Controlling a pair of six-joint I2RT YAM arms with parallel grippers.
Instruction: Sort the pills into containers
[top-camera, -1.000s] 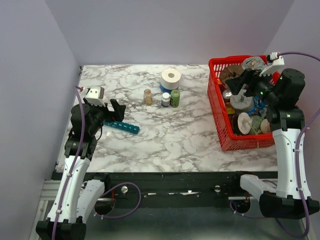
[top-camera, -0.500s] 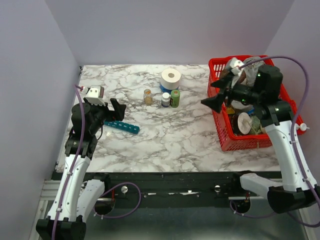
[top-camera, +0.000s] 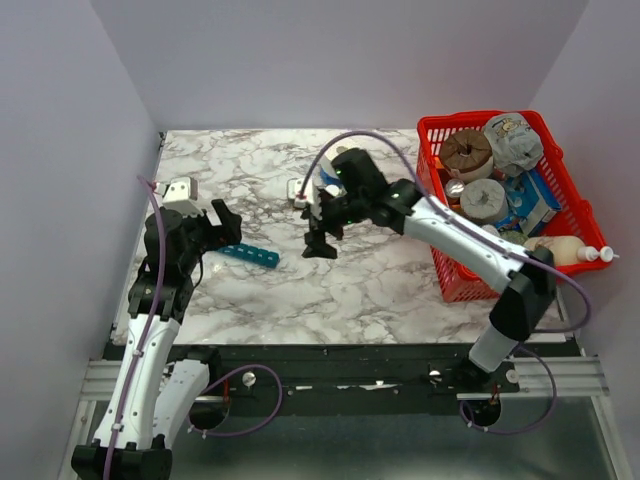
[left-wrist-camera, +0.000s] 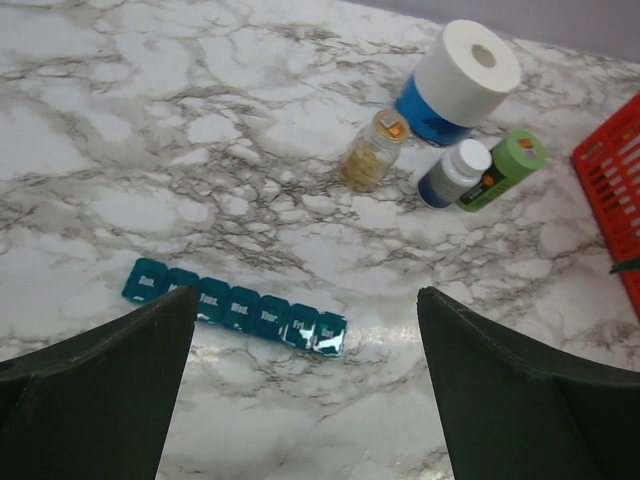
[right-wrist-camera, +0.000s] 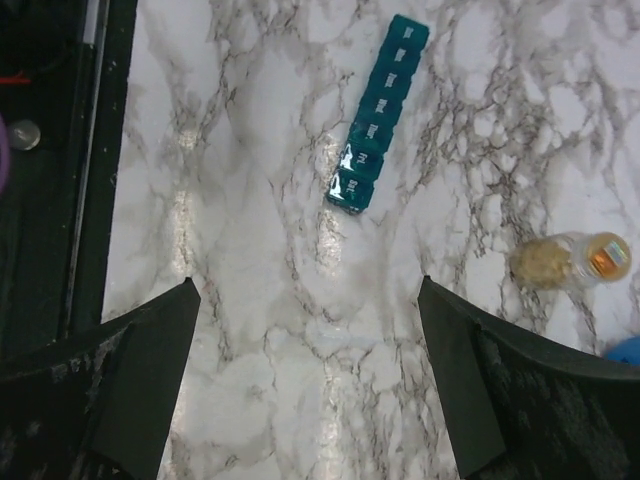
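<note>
Two robot arms, white & black.
Both left arm (top-camera: 150, 345) & right arm (top-camera: 465, 243): white shells, black joints, purple cable (top-camera: 372, 138) looped along each; dark wedge-shaped fingers (left-wrist-camera: 95, 390), white cam box (top-camera: 180, 190) on L wrist, black base block (top-camera: 105, 462).

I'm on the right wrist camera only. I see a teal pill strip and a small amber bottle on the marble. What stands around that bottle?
Observer: A white paper roll, sitting on something blue, stands just behind the small amber glass bottle.
Operator: Any other bottles?
Observer: Two, side by side to its right: a small dark bottle with a white cap and a green plastic bottle.
Operator: Where's the other arm?
Observer: The left gripper hovers open, holding nothing, near the left end of the long teal-blue plastic pill organizer.
</note>
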